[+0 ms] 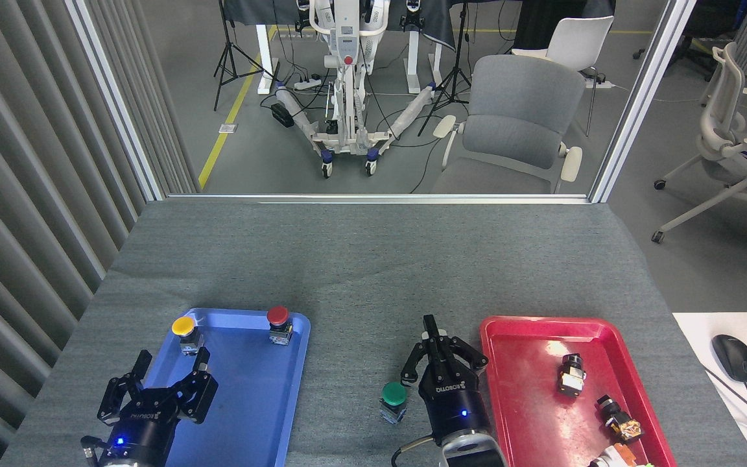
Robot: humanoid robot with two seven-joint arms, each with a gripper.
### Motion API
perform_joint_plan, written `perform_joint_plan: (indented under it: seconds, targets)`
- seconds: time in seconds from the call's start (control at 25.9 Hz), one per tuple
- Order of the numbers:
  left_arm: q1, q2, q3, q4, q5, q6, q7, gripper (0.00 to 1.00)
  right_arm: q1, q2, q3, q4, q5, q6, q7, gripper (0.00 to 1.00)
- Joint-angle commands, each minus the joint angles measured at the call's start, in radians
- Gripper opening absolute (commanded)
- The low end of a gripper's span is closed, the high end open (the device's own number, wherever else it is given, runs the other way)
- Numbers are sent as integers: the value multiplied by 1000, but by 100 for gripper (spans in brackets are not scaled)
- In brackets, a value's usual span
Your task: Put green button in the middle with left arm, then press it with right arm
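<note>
Green button (393,395) stands upright on bare worktop (360,279) btwn trays, just beside our right tool (441,347), to its left and nearer us. Tool's fingers closed together, holding nothing.

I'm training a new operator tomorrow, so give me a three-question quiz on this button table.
1. True or false: the round-capped green button stands on the bare grey felt tabletop between the trays.
2. Which capped buttons stand in the blue plastic tray? A) yellow and red B) green and red C) yellow only
3. Fill in: the right hand is beside the green button, on the side of the ____ tray.

Key: 1 true; 2 A; 3 red
</note>
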Motion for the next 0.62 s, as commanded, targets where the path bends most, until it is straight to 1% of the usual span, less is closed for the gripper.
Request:
perform_joint_plan:
  seconds: [0.0,0.23,0.43,0.58]
  targets:
    - [-9,-5,0,19,-50,50,0,100,14,-3,-37,-4,-6,40,5,100]
    - [-45,-2,-19,56,-64,53,3,100,26,-8,-50,-9,-8,39,6,100]
    - [-48,0,-26,61,-64,52,11,100,45,-14,-48,-20,-6,31,8,100]
    - [-48,0,-26,61,-61,21,14,100,48,-14,-48,-20,-6,26,8,100]
